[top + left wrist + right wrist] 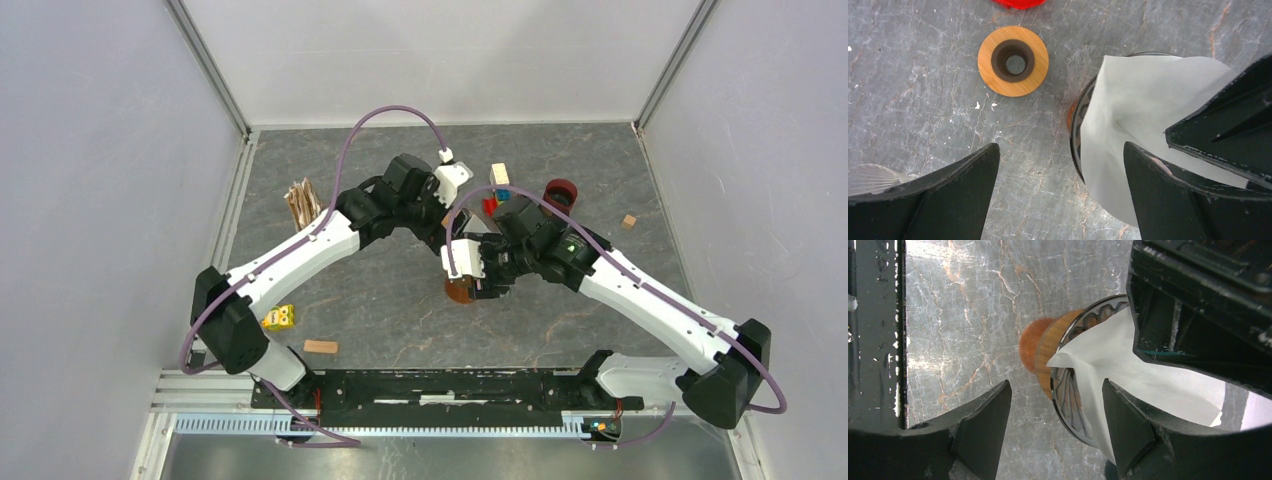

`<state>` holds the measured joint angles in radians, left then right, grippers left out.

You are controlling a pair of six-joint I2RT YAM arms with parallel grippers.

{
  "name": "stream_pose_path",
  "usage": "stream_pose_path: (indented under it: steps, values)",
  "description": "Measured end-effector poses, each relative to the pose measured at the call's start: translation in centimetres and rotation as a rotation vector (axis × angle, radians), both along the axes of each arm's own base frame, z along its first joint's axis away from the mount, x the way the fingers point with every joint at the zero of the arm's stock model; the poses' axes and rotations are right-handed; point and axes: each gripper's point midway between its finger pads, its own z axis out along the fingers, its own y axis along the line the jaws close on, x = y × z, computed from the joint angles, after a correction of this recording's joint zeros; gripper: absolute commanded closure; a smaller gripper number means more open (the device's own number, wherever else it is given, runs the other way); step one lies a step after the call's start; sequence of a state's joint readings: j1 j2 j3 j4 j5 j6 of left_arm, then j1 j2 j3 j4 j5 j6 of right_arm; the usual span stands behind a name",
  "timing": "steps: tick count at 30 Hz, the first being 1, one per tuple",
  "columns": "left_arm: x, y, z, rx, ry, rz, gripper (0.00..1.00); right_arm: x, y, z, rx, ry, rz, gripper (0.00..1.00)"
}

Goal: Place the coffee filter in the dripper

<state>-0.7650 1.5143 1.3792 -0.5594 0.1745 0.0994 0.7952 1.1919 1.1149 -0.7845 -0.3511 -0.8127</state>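
Observation:
The glass dripper (pixel 1074 390), with a wooden collar and an orange base, holds the white paper coffee filter (pixel 1128 370). The filter stands up out of the rim in a loose fold. In the left wrist view the filter (pixel 1143 105) fills the dripper (pixel 1077 125) at the right. My left gripper (pixel 1060 150) is open and straddles the rim, its right finger over the filter. My right gripper (pixel 1056 385) is open too, its right finger against the filter and its left finger outside the dripper. In the top view the dripper (pixel 460 291) is mostly hidden under both wrists.
A wooden ring with a dark hole (pixel 1013 61) lies just beyond the dripper, and a red thing (pixel 1018 2) behind it. A stack of brown filters (pixel 302 203) stands at the left. A dark red cup (pixel 561 191), small wood blocks (pixel 499 174) and a yellow item (pixel 280 317) lie around.

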Motion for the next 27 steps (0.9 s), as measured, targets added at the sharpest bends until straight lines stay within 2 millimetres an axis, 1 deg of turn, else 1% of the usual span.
stream_pose_path:
  steps: [2, 4, 9, 18, 27]
  values:
    - [0.1, 0.0, -0.9, 0.019, 0.013, 0.006, 0.02, -0.1, 0.0, -0.7, -0.012, 0.018, 0.006, 0.26]
    - [0.2, 0.1, -1.4, 0.027, 0.020, 0.007, 0.02, -0.2, 0.0, -1.5, -0.026, 0.033, 0.010, 0.26]
    - [0.2, 0.1, -1.9, 0.033, 0.024, 0.008, 0.02, -0.3, -0.1, -3.0, -0.057, 0.056, 0.022, 0.28]
    - [0.0, 0.2, -2.6, 0.043, 0.033, 0.006, 0.02, -0.2, 0.0, -3.6, -0.063, 0.048, 0.035, 0.28]
    - [0.2, 0.0, -2.9, 0.043, 0.033, 0.004, 0.02, 0.1, 0.2, -4.4, -0.071, 0.041, 0.050, 0.28]
